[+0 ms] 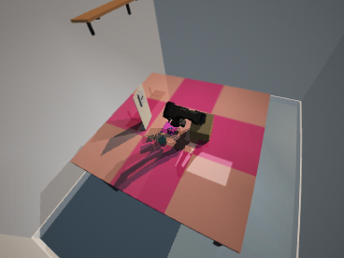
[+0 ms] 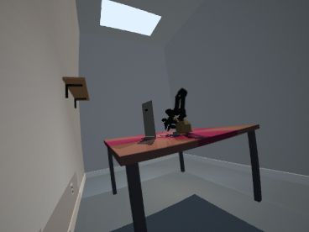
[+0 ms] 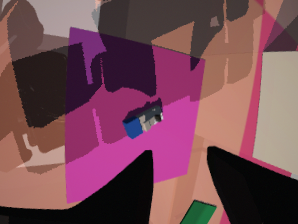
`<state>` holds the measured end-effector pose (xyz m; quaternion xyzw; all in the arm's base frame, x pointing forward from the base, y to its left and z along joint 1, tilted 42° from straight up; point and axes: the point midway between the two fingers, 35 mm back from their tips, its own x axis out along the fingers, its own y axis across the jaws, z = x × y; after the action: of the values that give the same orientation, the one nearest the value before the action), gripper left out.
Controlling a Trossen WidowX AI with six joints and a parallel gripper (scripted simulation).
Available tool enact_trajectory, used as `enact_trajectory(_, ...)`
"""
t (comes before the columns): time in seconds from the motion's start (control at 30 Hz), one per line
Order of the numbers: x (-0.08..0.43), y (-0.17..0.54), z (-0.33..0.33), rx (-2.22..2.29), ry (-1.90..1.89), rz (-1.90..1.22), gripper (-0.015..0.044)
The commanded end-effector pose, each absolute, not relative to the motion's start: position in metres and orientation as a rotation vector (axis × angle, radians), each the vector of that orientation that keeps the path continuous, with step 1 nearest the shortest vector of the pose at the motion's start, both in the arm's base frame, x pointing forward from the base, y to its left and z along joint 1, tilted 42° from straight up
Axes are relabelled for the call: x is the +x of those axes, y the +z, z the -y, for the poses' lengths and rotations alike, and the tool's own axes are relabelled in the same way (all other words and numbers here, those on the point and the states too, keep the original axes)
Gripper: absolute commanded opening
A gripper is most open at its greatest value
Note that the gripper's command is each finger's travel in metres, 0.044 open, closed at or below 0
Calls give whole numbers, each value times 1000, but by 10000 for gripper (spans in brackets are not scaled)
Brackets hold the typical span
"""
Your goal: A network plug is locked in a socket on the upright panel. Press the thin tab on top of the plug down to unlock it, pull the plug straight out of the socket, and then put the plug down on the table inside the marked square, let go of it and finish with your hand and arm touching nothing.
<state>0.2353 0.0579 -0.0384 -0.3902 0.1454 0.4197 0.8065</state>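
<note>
The plug point(image 3: 143, 121), blue at one end and grey at the other, lies at a slant on the magenta marked square point(image 3: 135, 160) point(image 1: 168, 126), inside its edges. My gripper point(image 3: 179, 155) point(image 2: 164, 125) is partly open with nothing between its fingers. In the wrist view the plug is beyond the fingertips, up and left of the gap, apart from both fingers. The upright panel point(image 1: 143, 112) point(image 2: 149, 122) stands on the table, with a dark socket opening point(image 1: 140, 99) point(image 2: 146, 110) near its top. No plug can be made out in it. The plug is too small to tell in the top and exterior views.
A green block point(image 3: 198, 213) shows at the bottom of the wrist view, close to the right finger. A cream surface point(image 3: 277, 110) fills the right edge there. An olive box point(image 1: 201, 130) point(image 2: 183, 127) is at the arm's base. A wooden shelf point(image 1: 103, 11) point(image 2: 77, 87) hangs on the wall.
</note>
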Motion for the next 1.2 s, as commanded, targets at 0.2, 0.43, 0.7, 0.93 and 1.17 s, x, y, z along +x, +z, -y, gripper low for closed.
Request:
enact_trajectory(0.2, 237, -35, -53, -842, 902, -306, 156)
enact_trajectory(0.43, 238, -33, -50, -843, 903, -308, 156)
enact_trajectory(0.7, 238, -30, -46, -844, 904, -309, 156)
enact_trajectory(0.93, 238, -27, -43, -845, 905, -310, 156)
enact_trajectory(1.17, 238, -25, -39, -846, 906, -311, 156)
